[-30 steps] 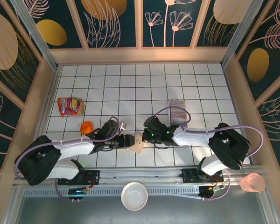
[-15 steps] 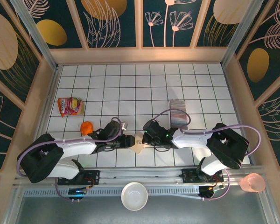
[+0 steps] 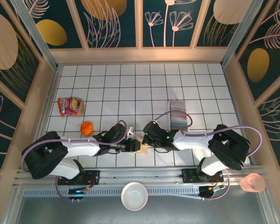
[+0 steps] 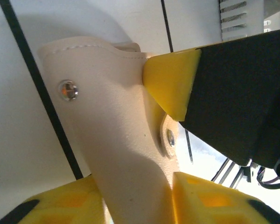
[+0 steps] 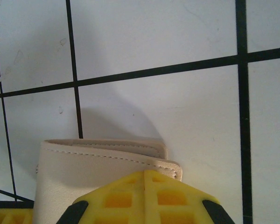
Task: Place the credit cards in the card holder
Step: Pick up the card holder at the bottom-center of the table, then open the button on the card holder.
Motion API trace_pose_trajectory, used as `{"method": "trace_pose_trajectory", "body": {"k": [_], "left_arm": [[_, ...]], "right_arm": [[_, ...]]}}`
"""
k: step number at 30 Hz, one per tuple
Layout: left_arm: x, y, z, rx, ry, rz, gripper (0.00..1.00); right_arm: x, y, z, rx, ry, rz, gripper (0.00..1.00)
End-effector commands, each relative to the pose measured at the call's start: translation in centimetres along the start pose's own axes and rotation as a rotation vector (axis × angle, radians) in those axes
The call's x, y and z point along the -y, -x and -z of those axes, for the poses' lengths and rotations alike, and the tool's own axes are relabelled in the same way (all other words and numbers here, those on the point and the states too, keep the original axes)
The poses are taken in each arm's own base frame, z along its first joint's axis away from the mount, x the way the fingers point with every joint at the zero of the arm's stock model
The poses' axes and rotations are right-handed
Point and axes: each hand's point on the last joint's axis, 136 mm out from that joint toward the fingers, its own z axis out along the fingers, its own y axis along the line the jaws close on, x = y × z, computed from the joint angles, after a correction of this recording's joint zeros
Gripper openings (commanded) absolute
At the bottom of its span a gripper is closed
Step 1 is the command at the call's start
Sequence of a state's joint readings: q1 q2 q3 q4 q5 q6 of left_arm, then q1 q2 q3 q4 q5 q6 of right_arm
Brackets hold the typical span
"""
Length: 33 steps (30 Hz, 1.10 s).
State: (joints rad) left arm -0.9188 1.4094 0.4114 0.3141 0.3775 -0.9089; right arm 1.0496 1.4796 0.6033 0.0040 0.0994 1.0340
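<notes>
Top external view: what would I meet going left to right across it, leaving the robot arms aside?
snack packet → orange ball → card holder → credit cards → pink cup

Left arm [image 3: 79, 147], right arm [image 3: 194, 138]: white link shells, black joint housings.
Lavender cables [image 3: 253, 131]: looped outside each arm.
Green indicator lights [image 3: 167, 136]: right wrist.
Fingers [image 5: 144, 196]: yellow plastic, grid-recessed faces, black insets.
Black base plates [image 3: 86, 177]: bolted to rail.
</notes>
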Motion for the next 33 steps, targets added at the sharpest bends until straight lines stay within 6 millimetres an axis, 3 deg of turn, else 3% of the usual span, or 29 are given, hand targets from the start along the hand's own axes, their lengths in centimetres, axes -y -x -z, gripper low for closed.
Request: {"method": "trace_pose_trajectory", "body": {"k": [1,4,7,10,12,13,17,19,22,25,29,33], "left_arm": [[2.6,2.1,0.1,0.066,-0.057,-0.021,0.25],[2.6,2.5,0.4,0.089,-0.049,-0.012,0.1],[2.5,3.2,1.3,0.127,-0.01,-0.026,0.01],[2.1,5.0,3.5,0.229,0.095,-0.054,0.0],[1.9,6.6,5.5,0.32,0.17,-0.071,0.0],[2.3,7.5,6.7,0.371,0.189,-0.086,0.0],[5.1,9.9,10.9,0.535,0.156,-0.158,0.0],[6.1,10.5,12.4,0.588,0.141,-0.196,0.0],[7.3,11.0,14.2,0.64,0.129,-0.251,0.0],[7.6,11.4,15.9,0.695,0.137,-0.272,0.0],[8.6,11.5,17.1,0.737,0.1,-0.31,0.0],[9.6,11.6,17.9,0.773,0.044,-0.325,0.0]], "right_arm": [[2.7,-1.3,0.3,-0.009,-0.081,0.01,0.0],[0.7,-0.4,1.4,0.037,0.012,0.046,0.0],[-1.7,2.0,3.7,0.131,0.076,0.085,0.03],[-4.6,4.5,6.9,0.238,0.168,0.14,0.2],[-6.2,5.9,9.3,0.308,0.234,0.171,0.44],[-6.8,6.5,10.5,0.346,0.267,0.19,0.51],[-10.0,8.0,15.0,0.483,0.417,0.359,0.57],[-11.1,8.7,16.3,0.544,0.455,0.421,0.7],[-12.6,10.1,17.6,0.622,0.445,0.515,0.73],[-14.9,11.0,18.5,0.544,0.481,0.532,0.71],[-18.2,10.0,19.1,0.39,0.618,0.53,0.57],[-19.0,10.1,19.1,0.354,0.635,0.486,0.47]]}}
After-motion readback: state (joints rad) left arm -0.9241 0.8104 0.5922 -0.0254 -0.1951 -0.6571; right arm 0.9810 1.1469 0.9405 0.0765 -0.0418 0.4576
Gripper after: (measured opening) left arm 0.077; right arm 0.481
